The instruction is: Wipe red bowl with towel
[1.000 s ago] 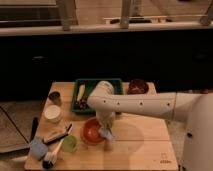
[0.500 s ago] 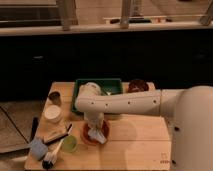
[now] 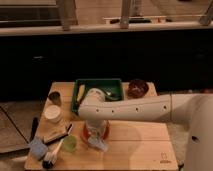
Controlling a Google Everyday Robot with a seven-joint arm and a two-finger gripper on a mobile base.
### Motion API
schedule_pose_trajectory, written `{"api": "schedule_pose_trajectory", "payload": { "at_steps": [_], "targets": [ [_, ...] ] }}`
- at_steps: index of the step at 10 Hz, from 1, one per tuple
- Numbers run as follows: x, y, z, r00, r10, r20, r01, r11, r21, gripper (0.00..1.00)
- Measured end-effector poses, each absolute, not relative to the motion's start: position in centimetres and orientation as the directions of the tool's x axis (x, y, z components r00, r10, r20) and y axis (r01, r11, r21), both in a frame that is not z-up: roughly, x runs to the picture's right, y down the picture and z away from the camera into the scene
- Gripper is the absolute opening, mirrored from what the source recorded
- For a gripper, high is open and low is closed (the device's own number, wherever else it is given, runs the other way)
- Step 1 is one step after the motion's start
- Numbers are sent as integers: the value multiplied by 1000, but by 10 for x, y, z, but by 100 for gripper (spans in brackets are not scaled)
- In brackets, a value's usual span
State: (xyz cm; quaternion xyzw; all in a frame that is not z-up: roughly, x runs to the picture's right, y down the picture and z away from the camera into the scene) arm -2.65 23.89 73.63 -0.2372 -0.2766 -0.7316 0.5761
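Note:
The red bowl (image 3: 89, 134) sits on the wooden table just right of the green cup, mostly covered by my arm. My gripper (image 3: 97, 137) points straight down into the bowl from the white arm that reaches in from the right. It is shut on the towel (image 3: 100, 145), a pale cloth that shows below the gripper at the bowl's front rim. The inside of the bowl is hidden by the wrist.
A green cup (image 3: 70, 143), a blue sponge (image 3: 36, 147), a brush (image 3: 52, 156) and a white cup (image 3: 52, 113) stand to the left. A metal can (image 3: 55, 97), a green tray (image 3: 116, 85) and a dark maroon bowl (image 3: 137, 88) are at the back. Table edge (image 3: 100, 167) is close in front.
The gripper with the towel has shifted left and a little forward over the red bowl, and the arm now covers more of the bowl.

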Motion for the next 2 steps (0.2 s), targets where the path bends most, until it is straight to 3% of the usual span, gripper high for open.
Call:
{"api": "schedule_pose_trajectory", "payload": {
  "at_steps": [2],
  "targets": [
    [0, 238, 744, -164, -717, 677, 986, -147, 83, 0]
  ]
}}
